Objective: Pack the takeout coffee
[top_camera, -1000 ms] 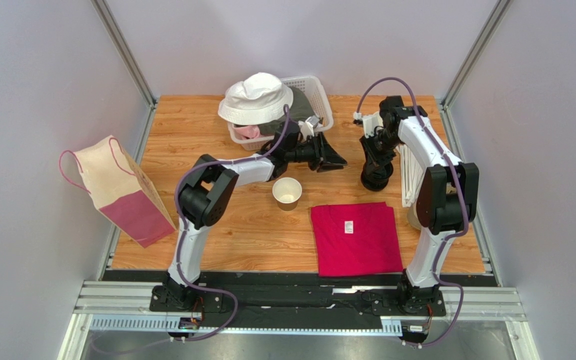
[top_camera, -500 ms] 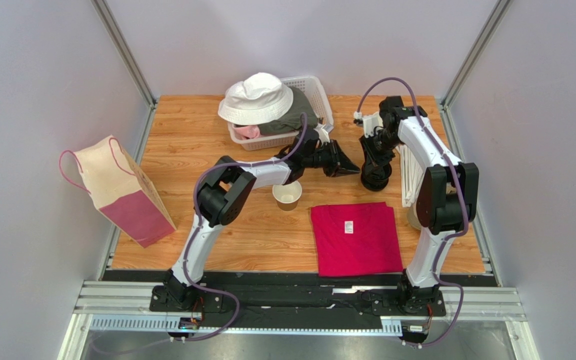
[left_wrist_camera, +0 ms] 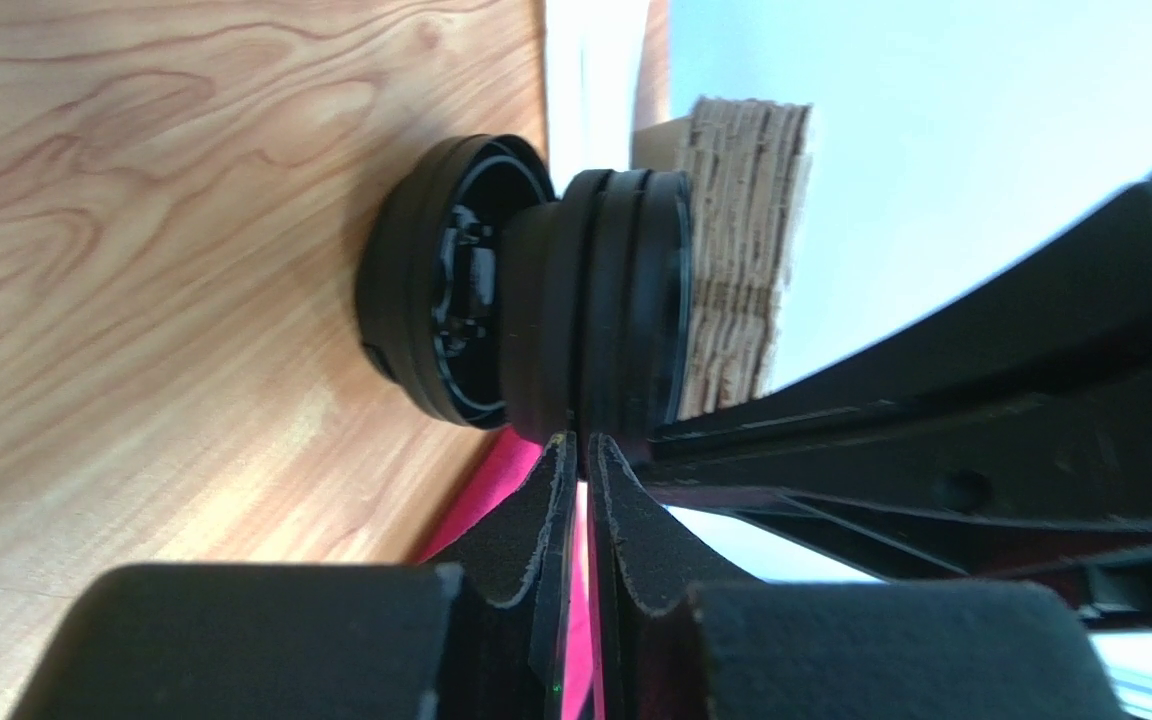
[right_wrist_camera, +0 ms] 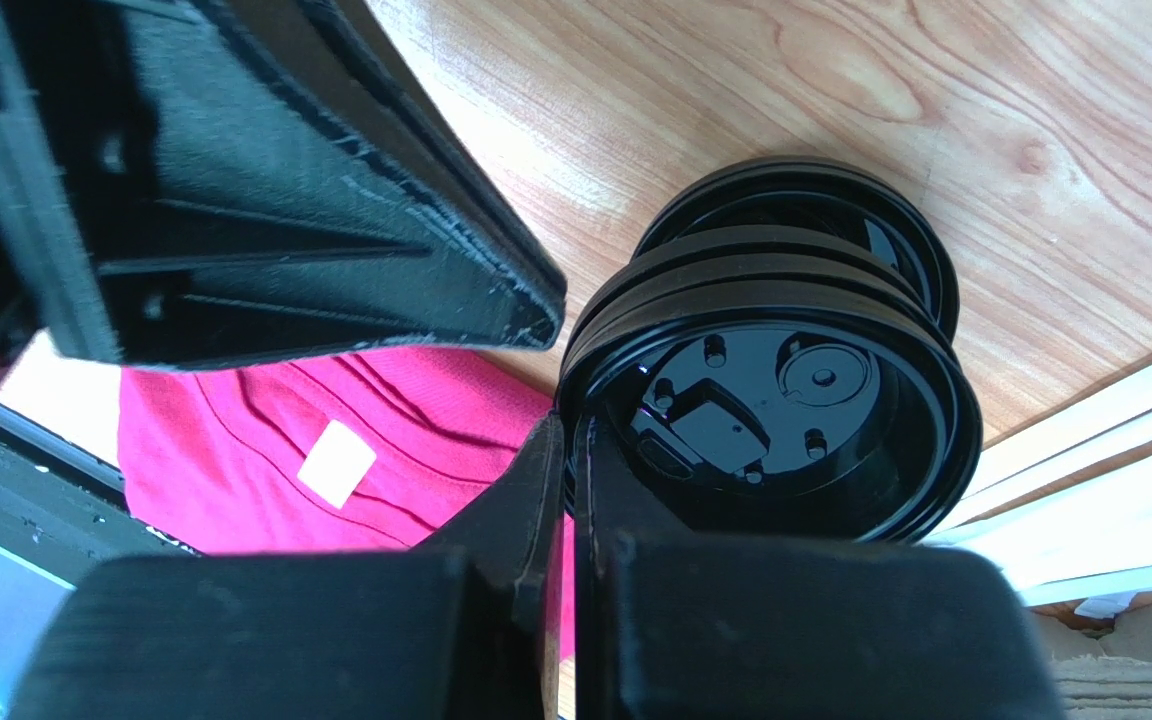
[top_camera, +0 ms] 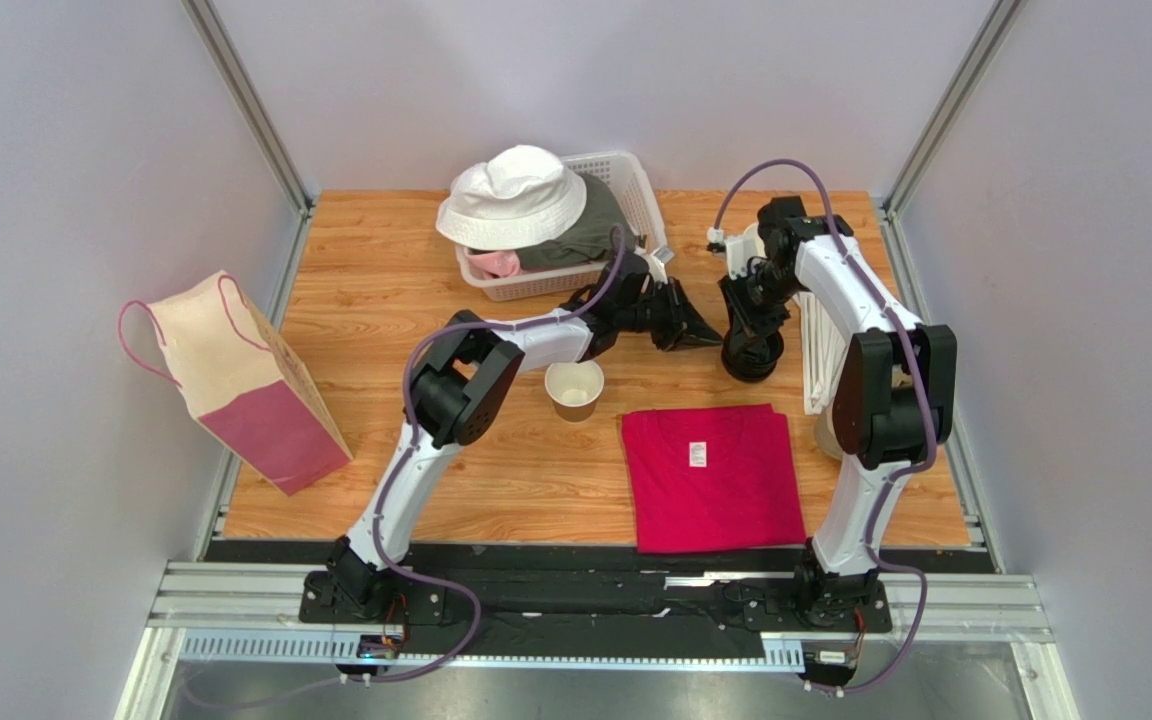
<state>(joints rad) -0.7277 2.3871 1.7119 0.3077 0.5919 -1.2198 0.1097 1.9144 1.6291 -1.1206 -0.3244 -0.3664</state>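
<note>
The takeout coffee's tan paper cup (top_camera: pixel 575 387) stands open-topped, white inside, on the table below my left forearm. To its right is the stack of black lids (top_camera: pixel 755 360). My right gripper (top_camera: pixel 754 321) (right_wrist_camera: pixel 569 429) is shut on the rim of the raised upper lids (right_wrist_camera: pixel 778 405) (left_wrist_camera: pixel 597 300). One lower lid (left_wrist_camera: pixel 440 300) (right_wrist_camera: pixel 823 188) stays on the wood. My left gripper (top_camera: pixel 705 333) (left_wrist_camera: pixel 584 444) reaches in from the left, its jaws nearly together, just short of the edge of those raised lids.
A white basket (top_camera: pixel 635 188) with a white hat (top_camera: pixel 515 195) sits at the back. A pink-and-cream paper bag (top_camera: pixel 237 383) stands at the left. A folded red shirt (top_camera: pixel 710 473) lies in front. A stack of tan cups (left_wrist_camera: pixel 748 255) is behind the lids.
My left arm has stretched right to the lid stack and its jaws have closed from open to nearly together. The right arm and cup have not moved.
</note>
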